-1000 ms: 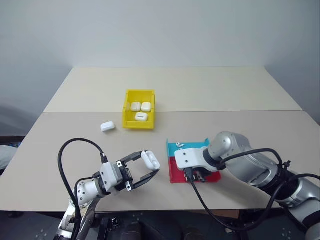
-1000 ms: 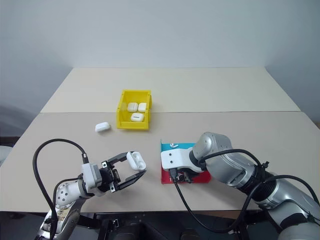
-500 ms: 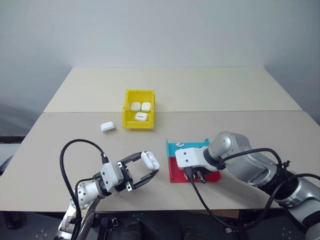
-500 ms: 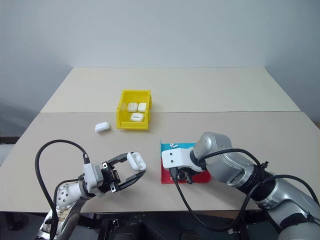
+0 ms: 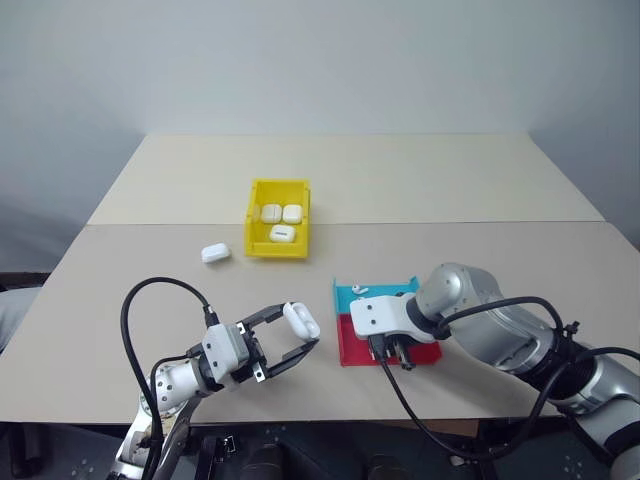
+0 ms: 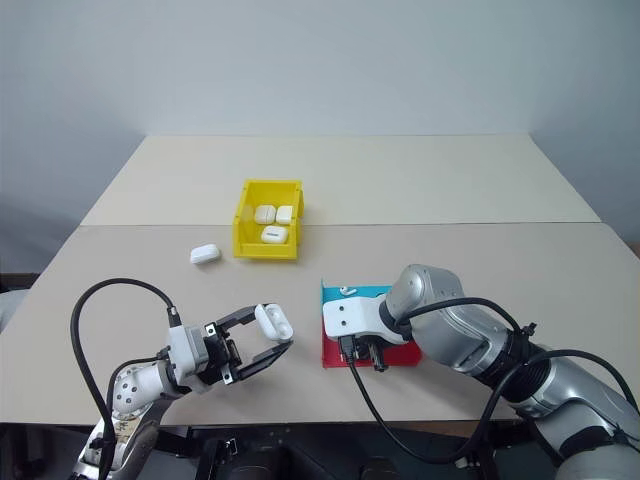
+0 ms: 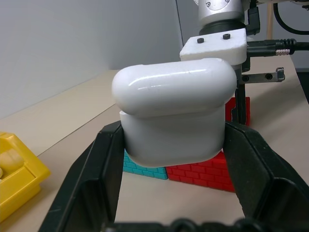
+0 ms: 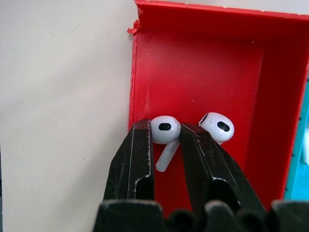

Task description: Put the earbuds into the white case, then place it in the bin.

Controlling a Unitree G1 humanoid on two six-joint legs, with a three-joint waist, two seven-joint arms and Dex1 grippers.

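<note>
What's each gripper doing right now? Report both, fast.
Left gripper: closed on the white case.
Right gripper: jaws pinching an earbud in the red tray.

My fingers (image 7: 96, 179) clamp the white case (image 7: 172, 116) between them, lid ajar; beyond it sits a red-and-blue tray (image 7: 212, 171).

Red-and-blue tray (image 5: 352, 352) sits on my right side of the beige table (image 5: 450, 190), near its front edge; blue half farther from me, red half nearer; seam line crosses the tabletop behind the tray; plain grey-white wall (image 5: 320, 60) behind the table; black cables (image 5: 135, 310) loop over the near edge.
</note>
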